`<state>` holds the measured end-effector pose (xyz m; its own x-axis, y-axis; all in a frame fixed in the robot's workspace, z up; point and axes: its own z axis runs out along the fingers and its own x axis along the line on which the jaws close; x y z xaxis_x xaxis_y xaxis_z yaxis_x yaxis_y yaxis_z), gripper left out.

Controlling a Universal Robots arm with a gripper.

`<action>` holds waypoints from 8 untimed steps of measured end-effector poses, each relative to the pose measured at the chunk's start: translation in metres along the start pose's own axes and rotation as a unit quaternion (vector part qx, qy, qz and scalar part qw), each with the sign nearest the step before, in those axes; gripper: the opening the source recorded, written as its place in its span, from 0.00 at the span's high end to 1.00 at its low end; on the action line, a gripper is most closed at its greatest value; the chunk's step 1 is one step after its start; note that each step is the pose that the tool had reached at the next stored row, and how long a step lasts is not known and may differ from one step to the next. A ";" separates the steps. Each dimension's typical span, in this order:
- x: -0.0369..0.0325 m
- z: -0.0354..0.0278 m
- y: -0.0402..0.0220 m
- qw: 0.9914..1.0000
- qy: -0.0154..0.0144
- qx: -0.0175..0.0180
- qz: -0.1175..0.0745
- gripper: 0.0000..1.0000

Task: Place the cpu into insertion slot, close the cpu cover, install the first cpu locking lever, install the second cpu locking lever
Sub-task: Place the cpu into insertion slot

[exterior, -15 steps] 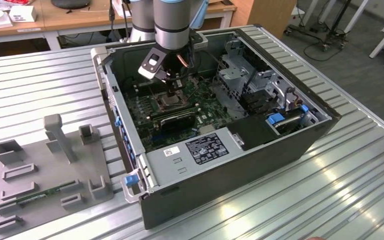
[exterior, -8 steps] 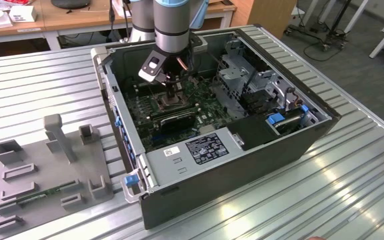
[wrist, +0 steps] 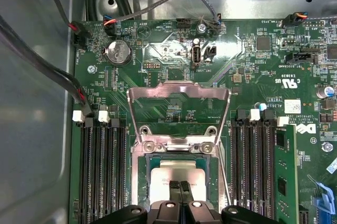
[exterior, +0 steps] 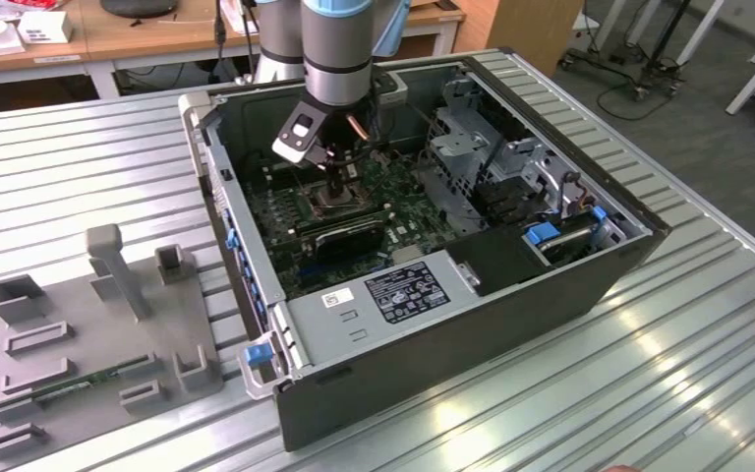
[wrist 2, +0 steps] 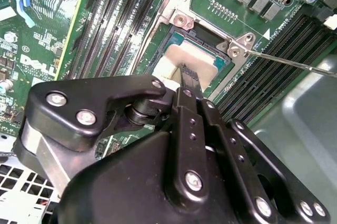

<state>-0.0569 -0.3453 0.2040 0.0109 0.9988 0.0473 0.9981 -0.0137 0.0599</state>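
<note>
Silvery cpu lying in insertion slot, cpu cover swung open. Tool tips together, touching or just above chip face. Press lightly, dead centre, straight down; no sideways drag.

You have an open black desktop computer case resting on the ribbed silvery metal table. At the exterior view's left, just beside the case, sits a grey plastic fixture tray with upright posts, a slim green memory stick lying in it. Inside the case, your green motherboard carries a round silver coin battery and long black memory slots
</note>
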 end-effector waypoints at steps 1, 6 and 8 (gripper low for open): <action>0.0002 0.0001 0.0000 1.000 0.000 0.000 0.000 0.89; 0.0020 0.0004 -0.0006 1.000 0.000 0.000 0.000 0.89; 0.0021 0.0016 -0.0007 1.000 0.000 0.000 0.001 0.89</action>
<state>-0.0576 -0.3432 0.2025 0.0120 0.9988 0.0475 0.9981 -0.0148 0.0600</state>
